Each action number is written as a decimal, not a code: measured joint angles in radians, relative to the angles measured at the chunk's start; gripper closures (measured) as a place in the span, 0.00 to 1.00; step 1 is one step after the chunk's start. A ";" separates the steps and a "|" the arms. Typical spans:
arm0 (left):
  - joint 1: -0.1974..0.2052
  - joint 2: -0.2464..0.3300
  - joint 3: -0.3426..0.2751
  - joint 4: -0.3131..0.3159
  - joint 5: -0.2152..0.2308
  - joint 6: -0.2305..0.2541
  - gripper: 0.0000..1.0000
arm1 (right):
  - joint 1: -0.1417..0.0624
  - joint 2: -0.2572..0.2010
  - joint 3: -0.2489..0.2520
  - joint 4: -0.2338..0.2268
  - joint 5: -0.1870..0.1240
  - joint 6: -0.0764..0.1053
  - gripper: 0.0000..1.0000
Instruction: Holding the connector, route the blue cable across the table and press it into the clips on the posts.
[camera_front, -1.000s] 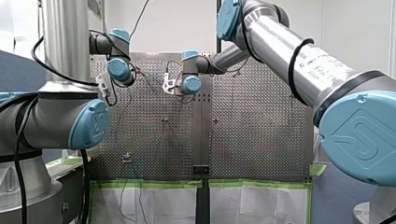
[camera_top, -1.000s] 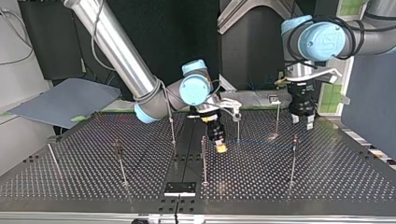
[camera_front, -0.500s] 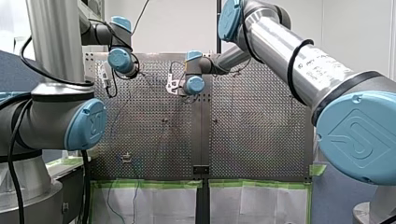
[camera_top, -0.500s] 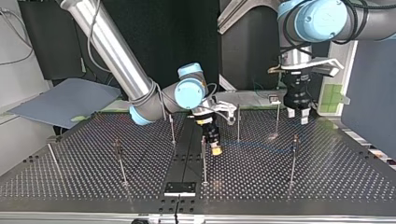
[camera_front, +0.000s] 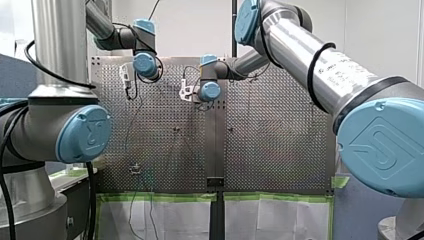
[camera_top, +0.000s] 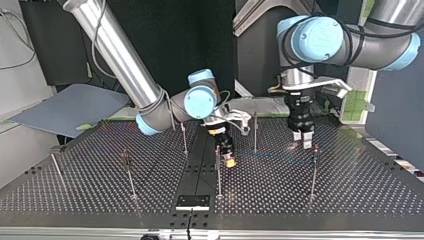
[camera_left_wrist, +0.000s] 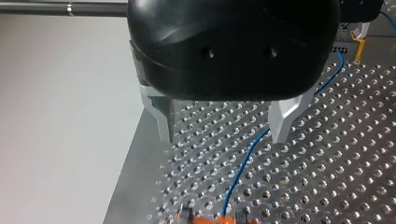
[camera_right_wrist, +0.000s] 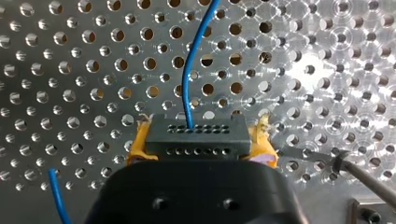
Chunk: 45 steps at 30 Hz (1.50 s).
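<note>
Beside the middle post (camera_top: 218, 172), my right gripper (camera_top: 229, 161) clamps the connector (camera_right_wrist: 194, 133), cable (camera_right_wrist: 189, 65) trailing toward my left gripper (camera_left_wrist: 223, 135), wide open and empty above it; routing is underway, seating it on a post probably next.

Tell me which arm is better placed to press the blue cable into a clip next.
Probably my left: the left claw hangs open over the blue cable, which passes under its jaws, while the right claw is shut on the connector.
</note>
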 joint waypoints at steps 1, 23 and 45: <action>-0.008 -0.008 0.008 0.000 -0.008 0.008 0.00 | -0.001 0.000 0.000 0.000 -0.001 0.000 1.00; -0.124 -0.189 0.152 0.012 -0.199 0.200 0.00 | -0.012 0.000 0.000 0.001 -0.007 0.000 1.00; -0.092 -0.285 0.257 0.053 -0.218 0.334 0.00 | -0.026 0.000 0.000 0.005 -0.017 -0.008 1.00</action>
